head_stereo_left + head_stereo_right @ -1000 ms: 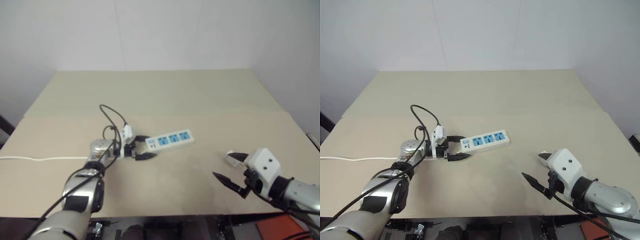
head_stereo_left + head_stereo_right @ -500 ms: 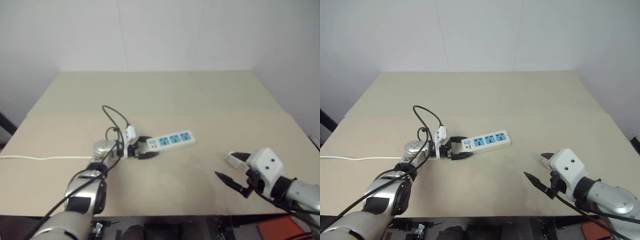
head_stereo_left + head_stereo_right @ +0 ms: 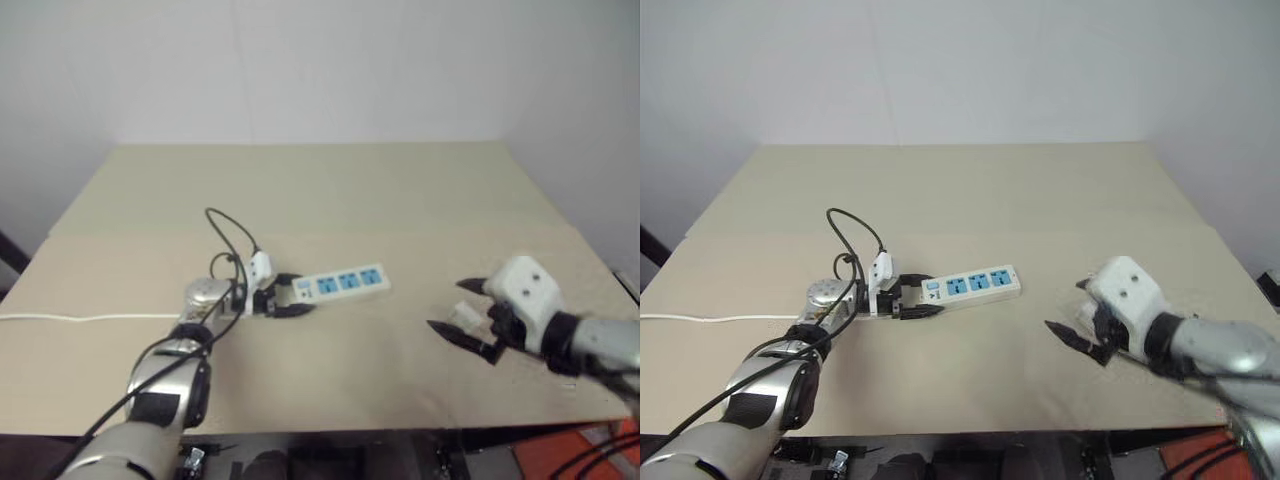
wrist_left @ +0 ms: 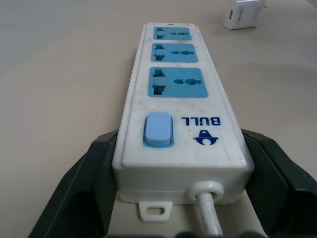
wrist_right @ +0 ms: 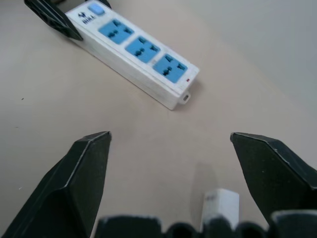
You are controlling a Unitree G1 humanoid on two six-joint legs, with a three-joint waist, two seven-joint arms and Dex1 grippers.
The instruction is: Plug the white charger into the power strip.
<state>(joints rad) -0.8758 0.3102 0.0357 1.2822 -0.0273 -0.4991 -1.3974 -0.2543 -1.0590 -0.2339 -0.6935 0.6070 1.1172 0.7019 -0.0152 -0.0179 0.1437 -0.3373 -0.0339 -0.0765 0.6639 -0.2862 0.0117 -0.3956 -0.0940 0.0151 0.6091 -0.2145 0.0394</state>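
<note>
A beige worktop (image 3: 970, 190) is backed by a plain white wall (image 3: 940, 70). The power strip (image 3: 970, 284), white with three blue sockets, is clamped at its switch end by the left end effector (image 3: 908, 298). The white charger (image 5: 220, 204), right of the power strip, is partly hidden between the spread fingers of the empty right end effector (image 3: 1072, 312).

**Bare robot test room**

A plain beige counter (image 3: 970, 190) is standing against blank white walls (image 3: 940, 70), suggesting a laboratory or test cell rather than a home. The counter is carrying little besides a power strip (image 3: 970, 284) and a white charger (image 4: 243, 13). A thin white cord (image 3: 700, 319) is trailing across the counter toward its left edge. No furnishings or decoration are showing.
</note>
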